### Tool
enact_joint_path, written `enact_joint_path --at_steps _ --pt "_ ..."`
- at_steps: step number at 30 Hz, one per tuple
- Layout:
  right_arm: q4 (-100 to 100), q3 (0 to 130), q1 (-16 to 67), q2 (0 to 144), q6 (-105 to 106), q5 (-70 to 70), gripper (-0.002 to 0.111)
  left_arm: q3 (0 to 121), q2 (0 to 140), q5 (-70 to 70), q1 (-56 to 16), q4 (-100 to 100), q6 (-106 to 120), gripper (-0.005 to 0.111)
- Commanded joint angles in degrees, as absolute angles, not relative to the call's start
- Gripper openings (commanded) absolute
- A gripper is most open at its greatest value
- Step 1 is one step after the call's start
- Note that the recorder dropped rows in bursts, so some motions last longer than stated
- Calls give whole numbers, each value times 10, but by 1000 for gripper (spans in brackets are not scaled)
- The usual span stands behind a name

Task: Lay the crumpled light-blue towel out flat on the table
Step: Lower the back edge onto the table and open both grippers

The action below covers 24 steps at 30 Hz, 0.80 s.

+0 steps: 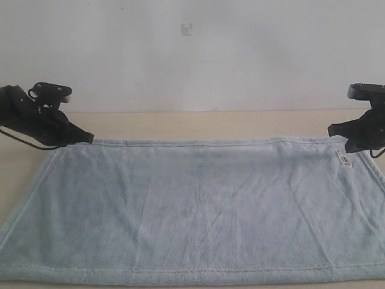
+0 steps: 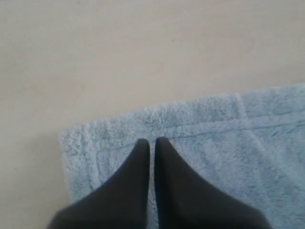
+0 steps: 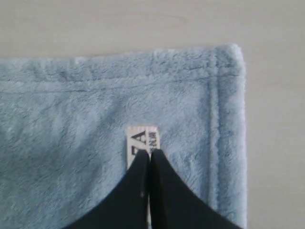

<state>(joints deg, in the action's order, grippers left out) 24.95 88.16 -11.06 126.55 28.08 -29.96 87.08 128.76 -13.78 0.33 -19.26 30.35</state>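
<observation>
Your towel lies flat on the table. Left tool and right tool sit at its far corners, tips closed, grip on fabric unclear. Table continues past the hem to the wall.

Left arm low at exterior view's left edge, angled down and inward. Left end effector fingers nearly together, thin slit between. Right arm low at right edge. Right end effector fingers closed, tips meeting.
</observation>
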Motion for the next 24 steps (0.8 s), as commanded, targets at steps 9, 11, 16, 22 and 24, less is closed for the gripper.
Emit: enact_joint_path --at_steps 9,11,16,22,24 --pt "247 886 -113 1263 241 -401 0 757 1236 -152 0 -231 318 4" --pt "246 886 -113 1265 252 -396 0 744 1237 -125 0 -231 318 4" --pt "246 886 -113 1265 261 -380 0 745 1254 -105 1 -231 318 4" --pt "241 886 -113 1265 264 -379 0 767 1302 -117 1 -231 318 4" --pt "234 886 -113 1268 264 -379 0 772 1313 -115 1 -231 318 4"
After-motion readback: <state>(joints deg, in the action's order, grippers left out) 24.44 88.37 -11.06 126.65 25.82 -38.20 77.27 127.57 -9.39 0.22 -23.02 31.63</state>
